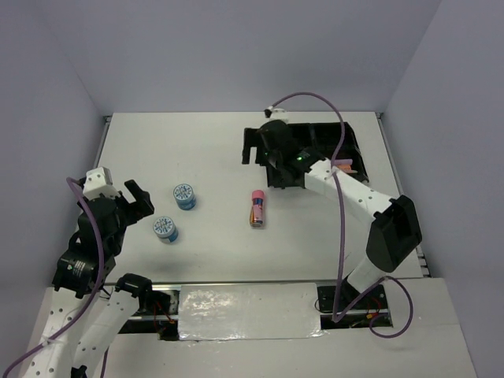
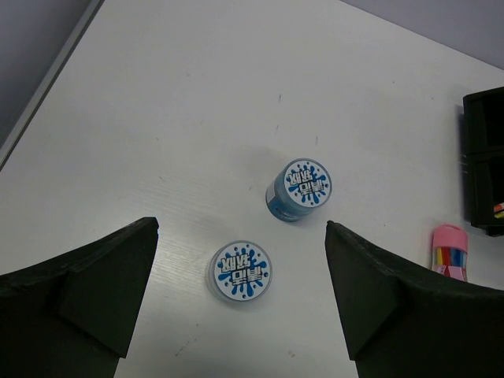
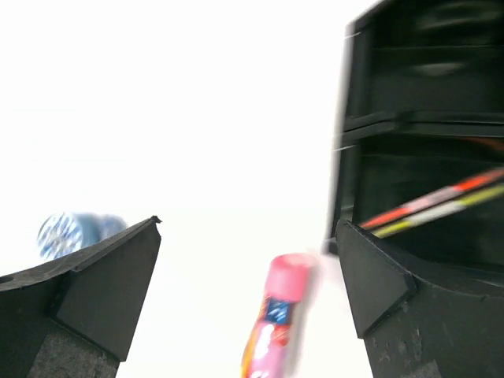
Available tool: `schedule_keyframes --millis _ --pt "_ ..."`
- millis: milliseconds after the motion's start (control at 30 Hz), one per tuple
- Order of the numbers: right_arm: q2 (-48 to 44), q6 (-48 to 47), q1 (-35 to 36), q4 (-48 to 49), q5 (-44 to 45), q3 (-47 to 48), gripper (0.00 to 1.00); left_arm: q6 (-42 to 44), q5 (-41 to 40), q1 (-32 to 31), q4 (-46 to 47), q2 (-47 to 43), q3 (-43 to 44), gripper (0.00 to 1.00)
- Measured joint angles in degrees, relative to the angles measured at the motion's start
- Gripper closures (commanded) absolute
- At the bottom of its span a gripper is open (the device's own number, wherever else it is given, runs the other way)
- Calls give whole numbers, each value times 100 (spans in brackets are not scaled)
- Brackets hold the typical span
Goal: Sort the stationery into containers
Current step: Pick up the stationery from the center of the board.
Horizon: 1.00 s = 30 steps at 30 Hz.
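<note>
Two round blue-white lidded tubs lie on the white table, one (image 1: 164, 228) (image 2: 240, 270) near my left gripper and the other (image 1: 184, 196) (image 2: 302, 189) just beyond it. My left gripper (image 1: 138, 201) (image 2: 241, 223) hangs open above the near tub, holding nothing. A pink-capped glue stick (image 1: 257, 208) (image 3: 276, 315) (image 2: 450, 252) lies mid-table. The black compartment tray (image 1: 354, 142) (image 3: 354, 118) (image 2: 484, 157) sits at the far right, with thin orange and yellow pens (image 3: 441, 201) in one compartment. My right gripper (image 1: 266, 155) (image 3: 248, 222) is open and empty by the tray's left end, above the glue stick.
The right arm (image 1: 354, 197) crosses over the tray and hides part of it. Grey walls close the table in at the back and sides. A lidded tub (image 3: 67, 234) shows blurred at the left of the right wrist view.
</note>
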Motion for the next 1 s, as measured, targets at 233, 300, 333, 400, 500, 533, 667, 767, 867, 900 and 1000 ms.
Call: schedule_keyframes --millis 233,300,333,400,500,533,667,767,867,900,1000 --pt "498 85 544 -647 -20 -105 0 2 2 0 2 33 0 1" --pt "761 140 614 -887 7 -105 0 2 4 0 4 33 0 1" --pt "876 162 638 -966 15 -105 1 2 9 0 7 33 -2 1" --pt "1091 216 691 -1115 7 -105 0 2 20 0 11 33 -2 1" --pt "1353 273 743 -1250 -2 -103 0 2 24 0 17 33 -2 1" --pt "1443 284 743 -1272 -13 -96 0 2 24 0 17 33 -2 1" --pt "1832 282 741 -1364 -79 20 3 2 37 0 26 31 -2 1" --pt "2124 260 739 -1390 -127 138 6 2 39 0 35 31 -2 1" --pt "2288 251 726 -1410 -232 140 21 2 42 0 42 7 -13 1" --pt "2297 245 719 -1388 -284 138 34 2 42 0 48 -9 -24 1" --pt "2297 168 699 -1325 -415 103 71 4 44 0 57 -24 -33 1"
